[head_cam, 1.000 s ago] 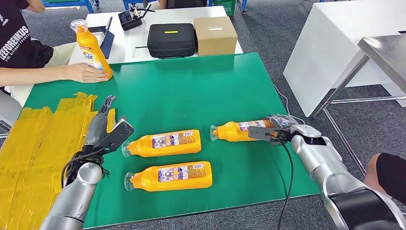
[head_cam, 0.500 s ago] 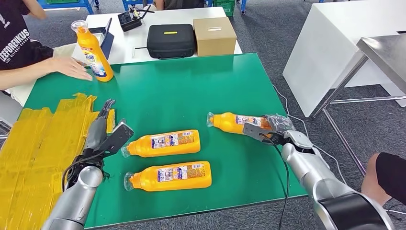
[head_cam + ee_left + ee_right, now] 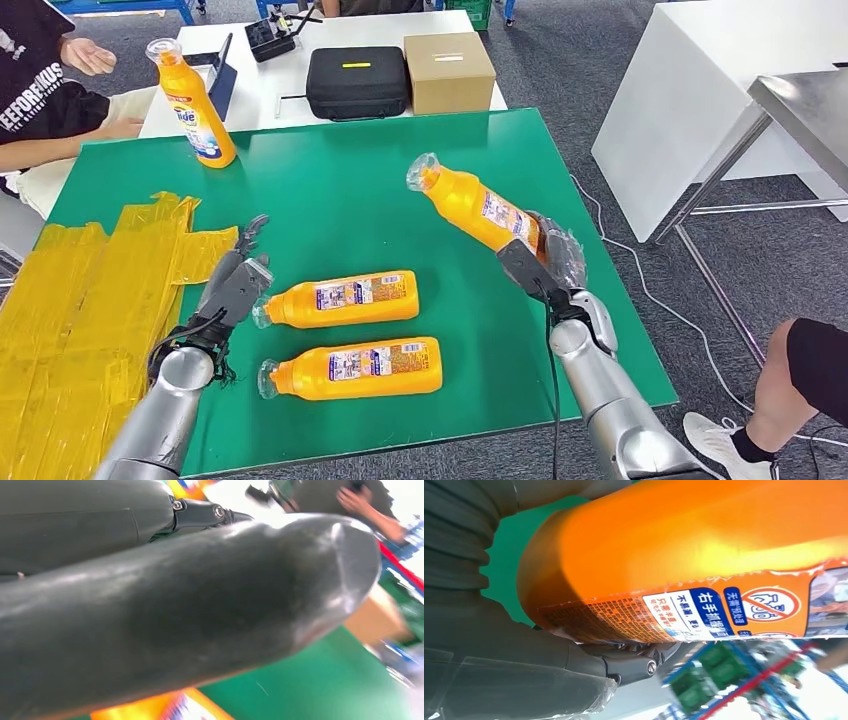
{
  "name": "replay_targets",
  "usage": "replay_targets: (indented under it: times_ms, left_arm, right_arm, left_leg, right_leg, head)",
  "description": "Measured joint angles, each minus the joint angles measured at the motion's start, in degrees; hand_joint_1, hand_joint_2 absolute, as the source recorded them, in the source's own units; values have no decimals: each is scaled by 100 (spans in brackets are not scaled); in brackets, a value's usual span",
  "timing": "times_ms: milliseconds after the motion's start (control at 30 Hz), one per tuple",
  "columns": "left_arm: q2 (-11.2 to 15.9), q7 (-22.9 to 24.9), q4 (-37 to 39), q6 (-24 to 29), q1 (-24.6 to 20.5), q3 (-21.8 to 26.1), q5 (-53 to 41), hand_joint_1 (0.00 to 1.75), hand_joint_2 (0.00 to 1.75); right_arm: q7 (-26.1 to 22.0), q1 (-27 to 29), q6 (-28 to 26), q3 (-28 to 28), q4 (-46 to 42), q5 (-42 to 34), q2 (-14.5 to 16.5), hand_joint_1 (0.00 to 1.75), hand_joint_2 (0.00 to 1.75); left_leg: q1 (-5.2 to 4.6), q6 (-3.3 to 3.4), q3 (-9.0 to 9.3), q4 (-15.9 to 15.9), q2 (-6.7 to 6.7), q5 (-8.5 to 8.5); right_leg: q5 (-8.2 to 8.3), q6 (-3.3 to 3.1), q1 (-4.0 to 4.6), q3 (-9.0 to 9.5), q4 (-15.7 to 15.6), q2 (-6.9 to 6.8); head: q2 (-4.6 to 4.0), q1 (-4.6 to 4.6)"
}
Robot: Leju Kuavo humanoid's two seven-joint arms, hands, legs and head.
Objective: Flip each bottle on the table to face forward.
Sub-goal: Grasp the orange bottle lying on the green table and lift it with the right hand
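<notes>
A: Right hand (image 3: 540, 262) status? 
B: Gripping the base of one bottle (image 3: 478, 208). Over the last second it has raised that bottle off the desk (image 3: 380, 190); cap now tilts up and away. Reorientation appears underway.

A: Left hand (image 3: 238, 283)? 
B: Fingers apart, holding nothing, just beside the two lying bottles (image 3: 345, 300).

A: Clearance? 
B: Desk's right edge near; open green surface ahead.

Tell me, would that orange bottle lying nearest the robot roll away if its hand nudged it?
Probably not far: the nearest orange bottle lies on its side and looks flattish, so it would likely slide. Its glossy plastic may be slippery on the green table. It looks stiff, keeping its shape.
</notes>
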Motion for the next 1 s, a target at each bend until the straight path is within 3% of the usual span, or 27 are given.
replay_targets:
  times_ms: [100, 233, 333, 567, 1000]
  left_arm:
    - [-74, -111, -18, -333, -23, -72, 435, 0, 175]
    - [-183, -211, -47, -690, -90, -228, 957, 0, 175]
    - [-323, -292, -48, -1090, -213, -383, 1373, 0, 175]
    - [-589, -323, -101, -1249, -373, -673, 1766, 0, 175]
    - [-670, -336, -573, -827, -177, -926, 1947, 0, 175]
  right_arm:
    - [-484, 166, 103, -3, -313, -364, 265, 175, 175]
    - [-1307, 289, 132, 110, -616, -843, 603, 175, 175]
    - [-1605, 292, 172, 278, -713, -1083, 825, 175, 175]
    - [-1672, 286, 358, 682, -726, -1275, 1157, 175, 175]
    - [-1601, 87, 350, 1124, -436, -1471, 1474, 175, 175]
  left_leg:
    - [0, 0, 0, 0, 4, 0]
    - [0, 0, 0, 0, 2, 0]
    - [0, -1, -1, 0, -1, 1]
    - [0, -2, -3, 0, 2, 2]
    - [1, -2, -6, -1, 1, 1]
  right_leg:
    - [0, 0, 0, -1, 0, 0]
    - [0, 0, 0, -2, 0, 0]
    - [0, 0, 0, -2, 0, 0]
    - [0, 0, -1, -2, 1, 0]
    - [0, 0, -1, -4, 1, 0]
  head:
    - [0, 0]
    - [0, 0]
    - [0, 0]
    - [0, 1]
    - [0, 0]
